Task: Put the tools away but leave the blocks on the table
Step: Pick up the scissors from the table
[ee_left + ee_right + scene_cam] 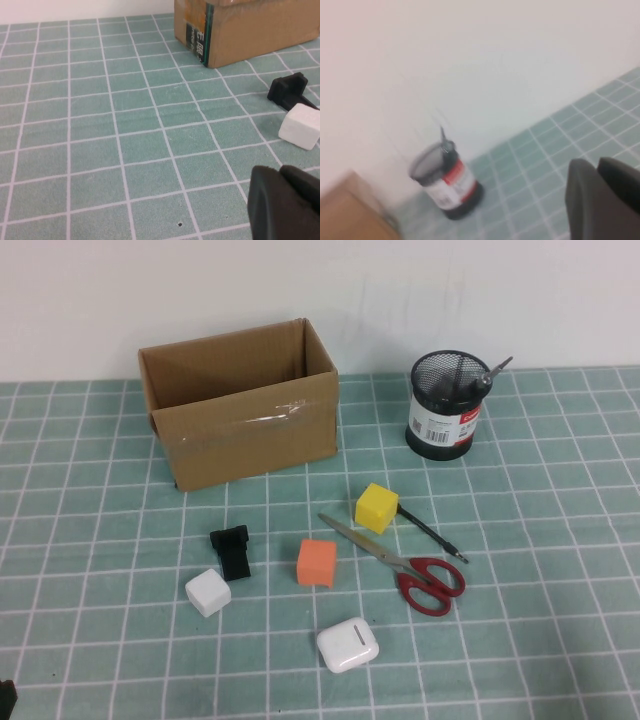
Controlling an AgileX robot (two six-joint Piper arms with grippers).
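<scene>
Teal white-gridded table (560,640); yellow (376,507), orange (317,562), white blocks (208,592).

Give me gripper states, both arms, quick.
Left gripper: shut, holding nothing, low over the table near the white block.
Right gripper: shut, holding nothing, raised and facing the pen holder.

Scissors (400,562) (blades shut) flat beside yellow cube (376,507).

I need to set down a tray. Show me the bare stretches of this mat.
Bare mat runs left of the cardboard box and white block, and right of the mesh pen cup and scissors. The middle is crowded. The left gripper and right gripper, both shut, sit at the near edge.
</scene>
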